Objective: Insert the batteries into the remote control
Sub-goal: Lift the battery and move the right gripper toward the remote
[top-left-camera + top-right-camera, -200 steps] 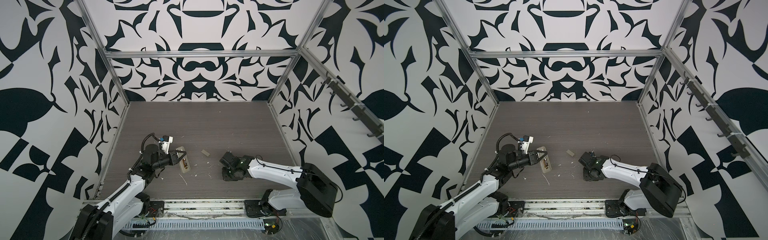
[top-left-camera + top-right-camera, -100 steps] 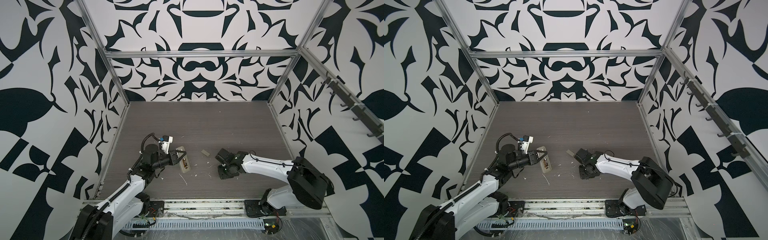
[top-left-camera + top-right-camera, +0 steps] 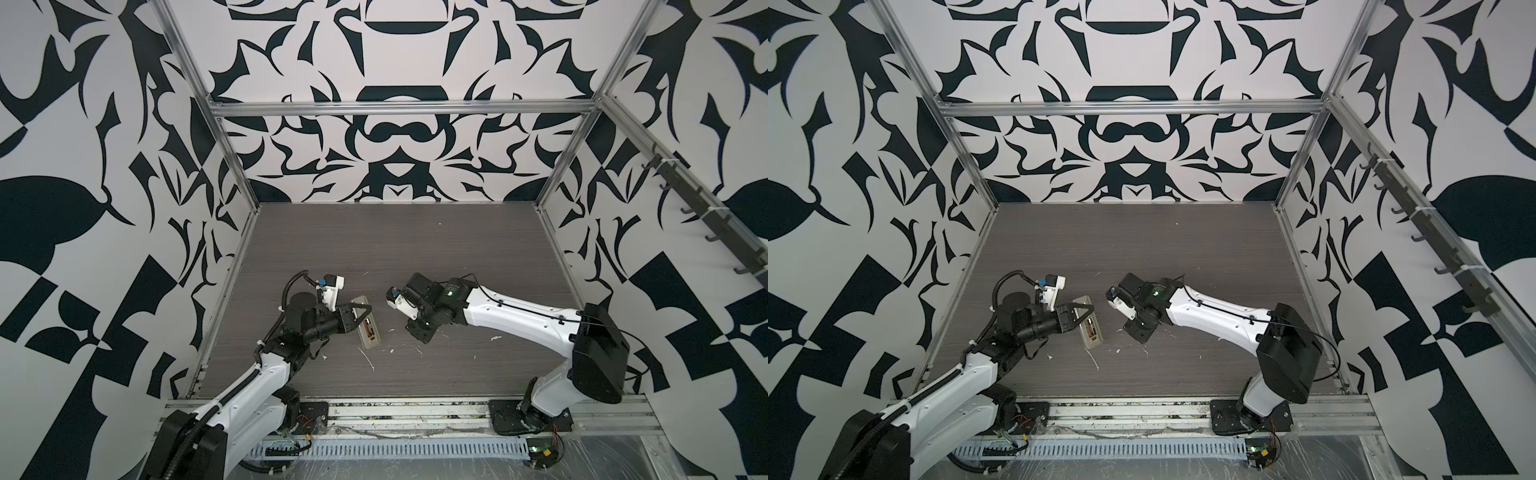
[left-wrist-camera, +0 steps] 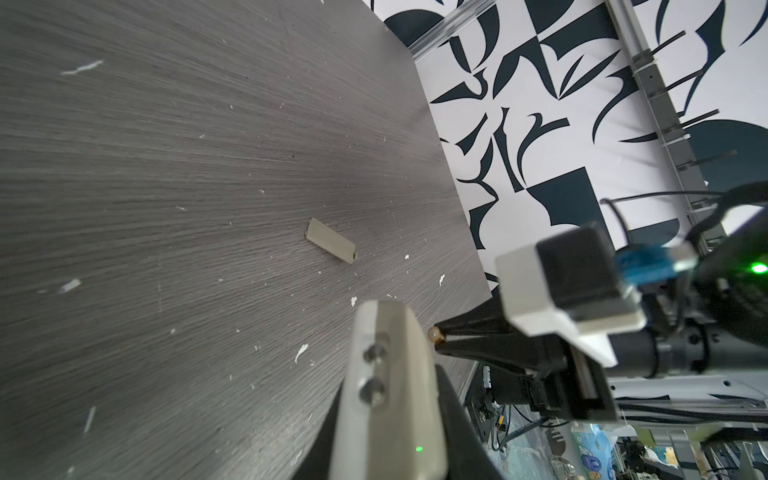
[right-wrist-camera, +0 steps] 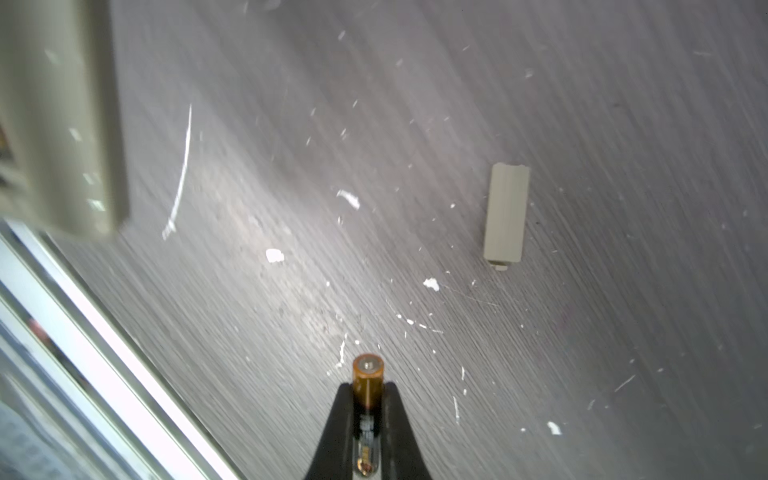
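Left claw (image 3: 366,312) clamps the slim beige-backed plastic remote control (image 3: 371,338); right claw (image 5: 368,390) grips a copper-banded dark battery (image 5: 368,374), not yet loaded.

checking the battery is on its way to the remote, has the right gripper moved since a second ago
Yes. In both top views the right gripper has swung left, closing on the remote control, which has kept its place.

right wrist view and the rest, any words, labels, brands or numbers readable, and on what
No text can be read in any view.
battery in the right gripper: print on its dark body, too blurred to read.
remote control: nothing legible at this size.
packet in the left wrist view's background: printing too blurred to read.
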Motion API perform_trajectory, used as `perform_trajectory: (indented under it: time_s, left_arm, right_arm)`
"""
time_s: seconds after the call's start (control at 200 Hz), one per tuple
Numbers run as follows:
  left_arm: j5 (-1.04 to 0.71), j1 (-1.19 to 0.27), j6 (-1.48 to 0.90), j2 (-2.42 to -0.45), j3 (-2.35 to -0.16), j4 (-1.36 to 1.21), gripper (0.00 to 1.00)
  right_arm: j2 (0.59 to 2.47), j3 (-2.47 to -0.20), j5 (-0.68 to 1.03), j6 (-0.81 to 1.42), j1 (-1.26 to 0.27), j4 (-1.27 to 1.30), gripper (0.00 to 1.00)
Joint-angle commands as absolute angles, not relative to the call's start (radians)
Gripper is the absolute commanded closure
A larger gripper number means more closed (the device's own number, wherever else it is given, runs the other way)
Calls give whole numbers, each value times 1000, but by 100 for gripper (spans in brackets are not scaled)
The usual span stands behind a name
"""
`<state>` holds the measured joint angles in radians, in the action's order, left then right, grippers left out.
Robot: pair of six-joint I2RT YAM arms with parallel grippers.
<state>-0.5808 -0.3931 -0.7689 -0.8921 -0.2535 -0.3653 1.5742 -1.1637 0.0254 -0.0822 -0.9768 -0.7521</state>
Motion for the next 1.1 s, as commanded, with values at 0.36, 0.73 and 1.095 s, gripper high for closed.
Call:
perform_trajectory:
  time_s: [0.36,0.73,1.095]
  left_arm:
    - [-553,-393,-749,-833,-246,-304,100]
    - [-545,-391,-742,-845,-265,-306,100]
    - [-544,-367,-731,-833,-273,-286,100]
  right_arm:
    - [1618,-1088,-51,-491,-1023,-789,100]
    - [1710,-1066,-2,-507,-1048,-706,100]
    - [1713,-1028,-8,-479,-1060,-634,85]
